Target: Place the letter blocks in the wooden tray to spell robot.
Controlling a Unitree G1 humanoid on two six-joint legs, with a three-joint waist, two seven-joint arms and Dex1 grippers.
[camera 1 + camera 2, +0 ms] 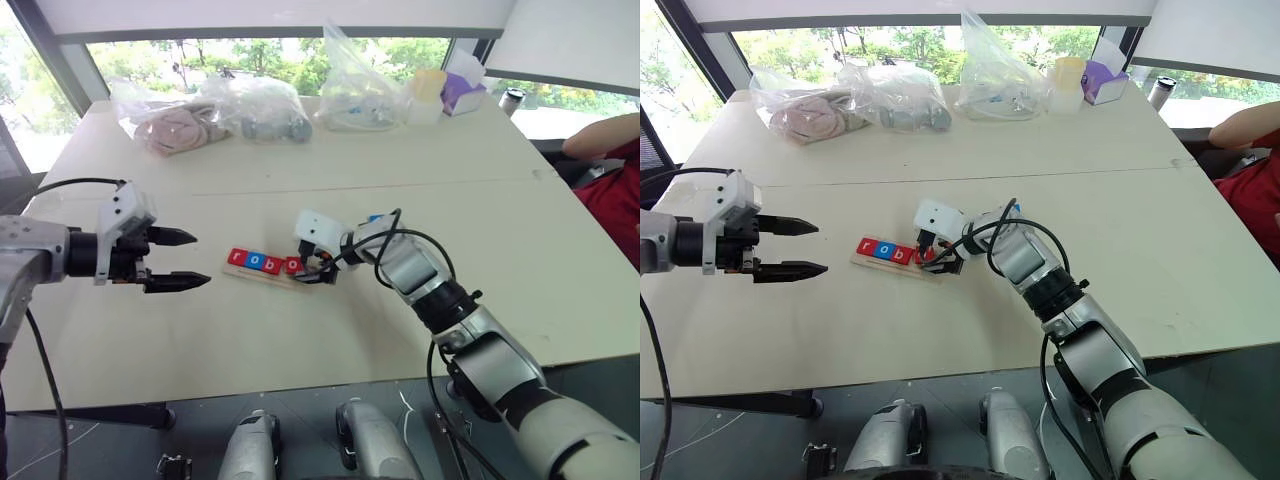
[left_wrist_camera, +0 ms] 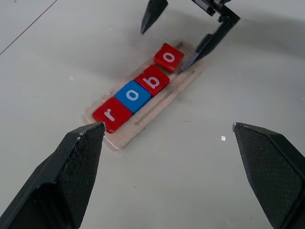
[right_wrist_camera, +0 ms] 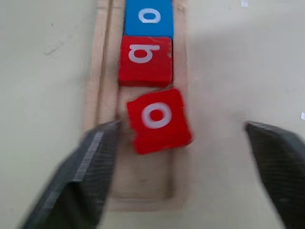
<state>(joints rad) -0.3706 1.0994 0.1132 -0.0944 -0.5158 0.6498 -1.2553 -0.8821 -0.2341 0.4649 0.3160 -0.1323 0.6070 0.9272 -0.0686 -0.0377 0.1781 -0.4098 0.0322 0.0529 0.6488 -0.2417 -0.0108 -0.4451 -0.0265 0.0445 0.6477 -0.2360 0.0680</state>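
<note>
Where the wooden tray [image 1: 262,274] lies mid-table, four letter blocks sit in it: red r [image 2: 112,114], blue o [image 2: 132,96], red b [image 2: 152,80], and a second red o [image 3: 157,119] resting skewed, one corner over the rim. The right gripper [image 3: 178,167] hangs spread wide over that tile, gripping nothing. At nine o'clock the left gripper [image 1: 178,260] is also wide, empty. Plastic bags [image 1: 255,108] and a person's red sleeve [image 1: 615,190] lie at twelve and three o'clock.

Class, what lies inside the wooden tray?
In the tray: red r, blue o, red b, and a skewed red o. The end slot is bare.
</note>
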